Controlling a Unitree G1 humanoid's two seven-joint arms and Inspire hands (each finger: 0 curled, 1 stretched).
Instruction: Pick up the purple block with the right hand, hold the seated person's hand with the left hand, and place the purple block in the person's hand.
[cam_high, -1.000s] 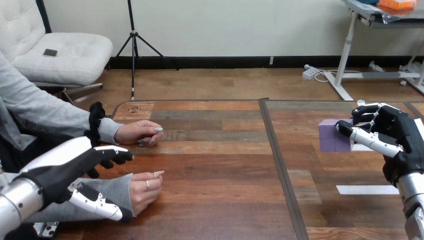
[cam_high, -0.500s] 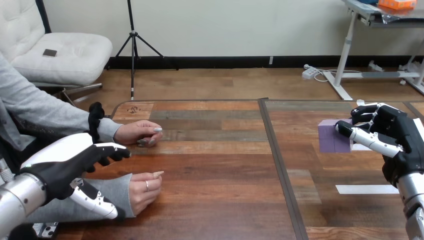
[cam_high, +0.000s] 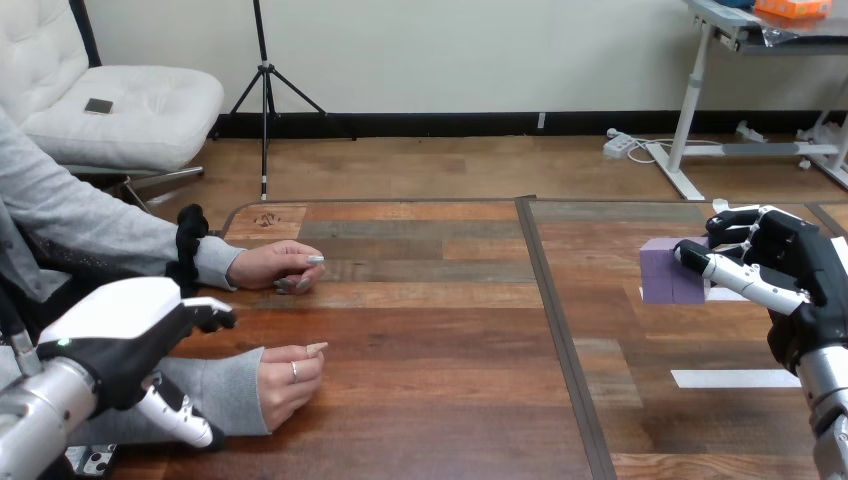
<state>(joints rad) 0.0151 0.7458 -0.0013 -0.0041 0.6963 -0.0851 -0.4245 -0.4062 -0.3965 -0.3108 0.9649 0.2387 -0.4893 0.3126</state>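
Right hand sat close to the right edge of the wooden plank table, toward the far right corner. It was closed on the purple block, matte and cube-shaped. The thumb lay across the block's near right side, and the fingers curled in over its far top edge. The grip was narrow, with the block filling the gap. Could not tell whether the block rested on the table or was just clear of it. 1 strip of white tape showed on the table just beside the block's lower right corner. A 2nd white tape strip lay closer to the near edge, beside the silver right forearm.

Left hand was at the near left corner, white-shelled back uppermost. Its fingers were relaxed and only slightly bent, and the thumb was dropped well away from them. The hand was wide and held nothing. It hung over the grey sleeve of the person's nearer hand. Could not tell whether it touched the sleeve.

That nearer hand lay on the table near the left edge, loosely curled, just beyond the robot's left thumb and apart from the robot's fingers. The person's farther hand rested on its side on the table, farther along the left edge, apart from both robot hands. The block was well apart from both of the person's hands, across the dark seam running down the table.
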